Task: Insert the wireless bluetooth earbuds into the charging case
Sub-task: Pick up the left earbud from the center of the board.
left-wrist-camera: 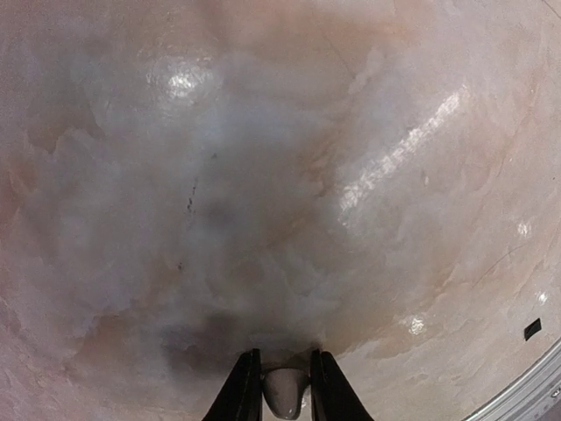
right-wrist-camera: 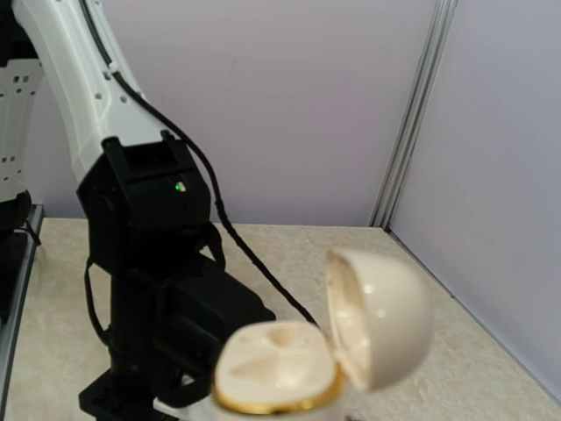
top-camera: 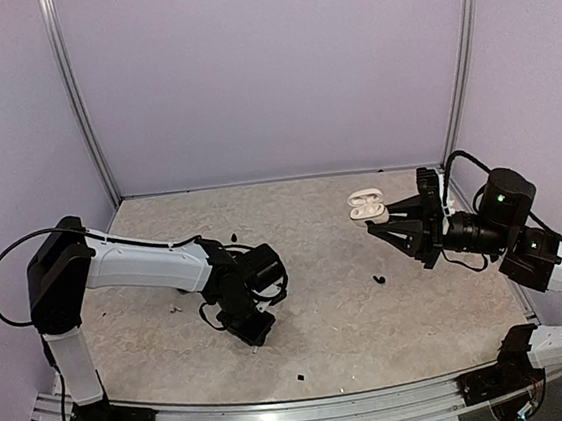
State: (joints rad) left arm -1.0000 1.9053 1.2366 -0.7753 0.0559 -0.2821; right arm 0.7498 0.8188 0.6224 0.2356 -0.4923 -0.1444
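My left gripper (top-camera: 256, 329) points down at the table, left of centre. In the left wrist view its fingers (left-wrist-camera: 284, 373) are part open around a small white earbud (left-wrist-camera: 286, 393), just above the marbled table top. My right gripper (top-camera: 383, 225) is raised at the right and holds the white charging case (top-camera: 366, 205) with its lid open. In the right wrist view the case (right-wrist-camera: 276, 364) has a gold rim, empty wells and the lid (right-wrist-camera: 381, 316) swung to the right. A black earbud (top-camera: 379, 280) lies on the table below the case.
Small black bits lie on the table at the front (top-camera: 301, 377) and back left (top-camera: 234, 239). A black square (left-wrist-camera: 532, 329) lies near the metal front rail. The left arm (right-wrist-camera: 149, 263) fills the left of the right wrist view. Purple walls enclose the table.
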